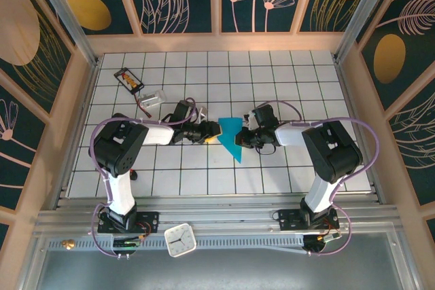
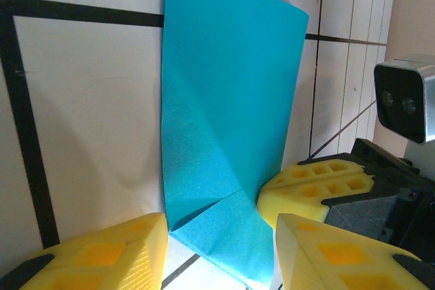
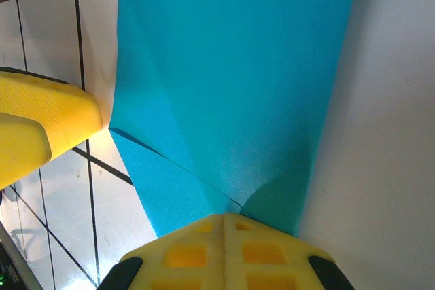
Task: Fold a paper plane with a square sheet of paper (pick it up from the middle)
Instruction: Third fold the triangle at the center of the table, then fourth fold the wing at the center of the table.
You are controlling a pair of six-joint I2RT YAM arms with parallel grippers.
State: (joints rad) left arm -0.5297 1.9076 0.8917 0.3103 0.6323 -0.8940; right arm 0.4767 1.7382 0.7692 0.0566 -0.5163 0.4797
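Observation:
The teal-blue paper plane [image 1: 231,138] lies partly folded on the tiled table, wide end to the back, point toward the near edge. In the left wrist view the paper plane [image 2: 224,100] shows a diagonal fold near my fingers. My left gripper [image 1: 212,132] is at its left edge, open, with the left gripper [image 2: 221,229] at the paper's left corner. My right gripper [image 1: 245,136] is at the right edge. Seen from the right wrist, the right gripper [image 3: 223,221] has its yellow pads closed together on the paper plane [image 3: 231,79], whose edge lifts slightly there.
A small black card with orange marks [image 1: 129,79] lies at the back left, with a small clear object [image 1: 155,97] beside it. A white clock [image 1: 181,240] sits on the near rail. Wooden walls enclose the tiled table [image 1: 306,86].

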